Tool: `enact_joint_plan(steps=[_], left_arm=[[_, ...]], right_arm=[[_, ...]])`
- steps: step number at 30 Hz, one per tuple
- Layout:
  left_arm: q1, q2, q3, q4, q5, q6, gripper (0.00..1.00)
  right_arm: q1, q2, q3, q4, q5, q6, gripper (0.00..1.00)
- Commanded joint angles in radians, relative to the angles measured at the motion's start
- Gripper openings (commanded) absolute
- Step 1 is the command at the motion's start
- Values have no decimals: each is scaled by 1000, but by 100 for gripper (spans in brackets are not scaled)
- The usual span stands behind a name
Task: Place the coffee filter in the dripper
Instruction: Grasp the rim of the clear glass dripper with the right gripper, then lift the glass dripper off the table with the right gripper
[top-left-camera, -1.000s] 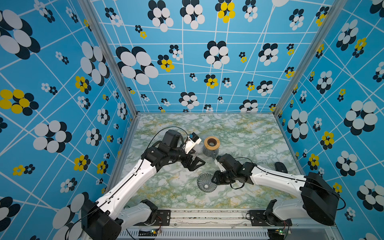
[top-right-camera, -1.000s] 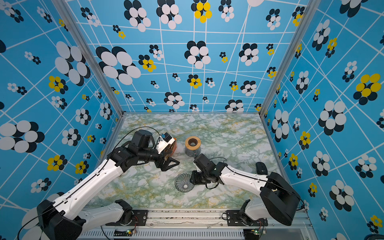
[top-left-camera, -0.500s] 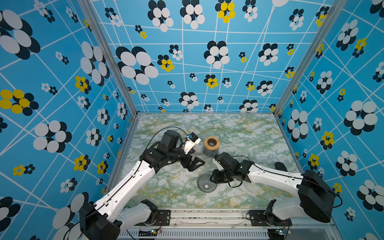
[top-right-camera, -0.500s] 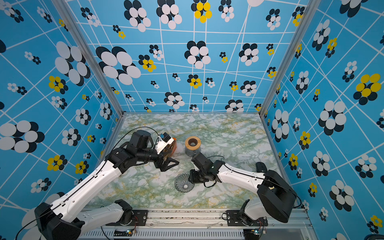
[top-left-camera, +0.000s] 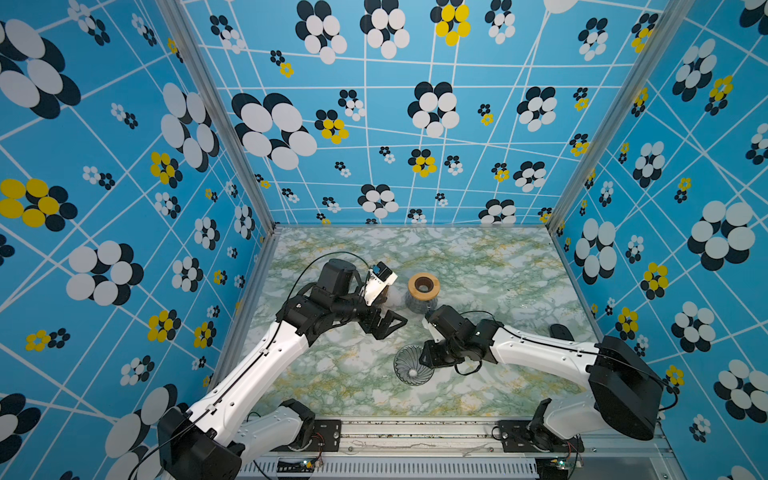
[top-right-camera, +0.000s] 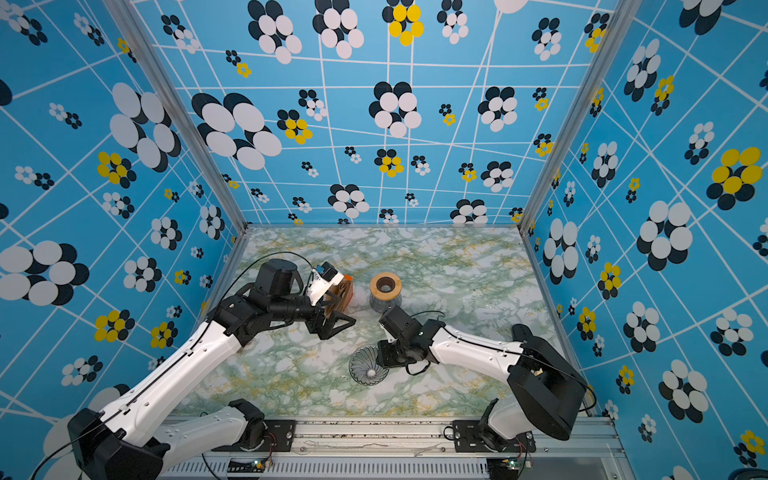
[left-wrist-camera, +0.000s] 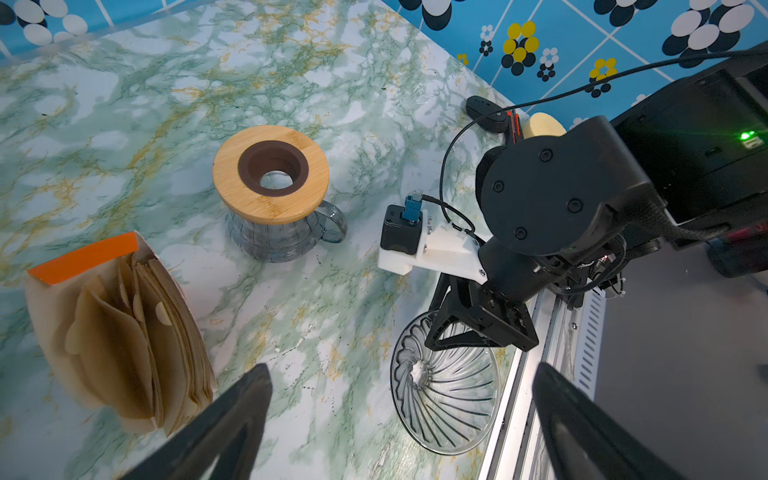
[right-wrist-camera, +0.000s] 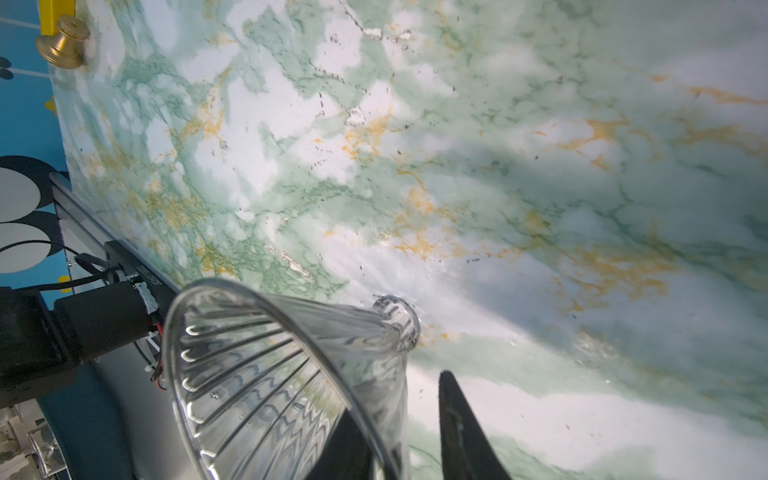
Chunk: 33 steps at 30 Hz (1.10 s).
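Note:
The dripper (top-left-camera: 411, 366) (top-right-camera: 367, 366), a clear ribbed glass cone, stands upright on the marble table near the front edge. My right gripper (top-left-camera: 429, 357) (right-wrist-camera: 399, 399) straddles its rim. One finger is inside the cone and the other finger (right-wrist-camera: 455, 432) is outside, with a gap to the glass wall (right-wrist-camera: 270, 374). My left gripper (top-left-camera: 388, 326) (left-wrist-camera: 401, 370) hovers wide open and empty, behind and left of the dripper (left-wrist-camera: 444, 386). A single coffee filter on its own is out of view. Brown filters stand stacked in the orange-tagged packet (left-wrist-camera: 120, 340) (top-right-camera: 341, 296) beside the left wrist.
A glass jug topped by a wooden ring (top-left-camera: 423, 290) (left-wrist-camera: 272, 195) stands behind the dripper. A black object (top-left-camera: 559, 332) lies by the right wall. A brass knob (right-wrist-camera: 62, 45) sits at a table corner. The metal front rail (top-left-camera: 415, 428) runs just before the dripper.
My right gripper has slid a little left onto the dripper's rim and its jaws have narrowed. The left arm has barely moved.

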Motion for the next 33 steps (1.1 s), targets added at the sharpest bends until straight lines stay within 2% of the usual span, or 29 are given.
enact_joint_plan(steps=[1, 33], left_arm=[[11, -12, -11, 19, 18, 6, 99], [17, -2, -5, 10, 35, 11, 99]], right_arm=[[4, 25, 28, -29, 10, -21, 28], [5, 22, 48, -13, 7, -20, 12]])
